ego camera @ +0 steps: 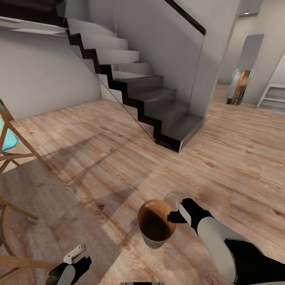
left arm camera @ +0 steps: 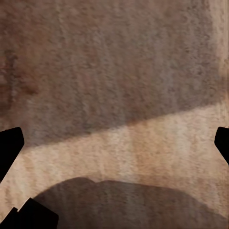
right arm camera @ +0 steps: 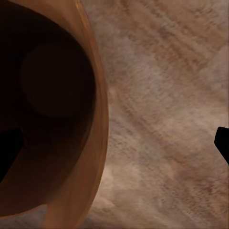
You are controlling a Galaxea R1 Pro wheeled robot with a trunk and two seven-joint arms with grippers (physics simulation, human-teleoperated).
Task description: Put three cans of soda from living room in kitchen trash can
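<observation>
Bin rim is the hinge: the right gripper (ego camera: 176, 215) is open around the rim of the tash can (ego camera: 155, 226), upright, while the left gripper (ego camera: 77, 255) hangs spread.

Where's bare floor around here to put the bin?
Wide bare wood floor lies between the trash can, with the open right gripper at its rim, and the staircase, and on the right toward the hallway. It is crowded at left: chair legs, with the left gripper low beside them.
</observation>
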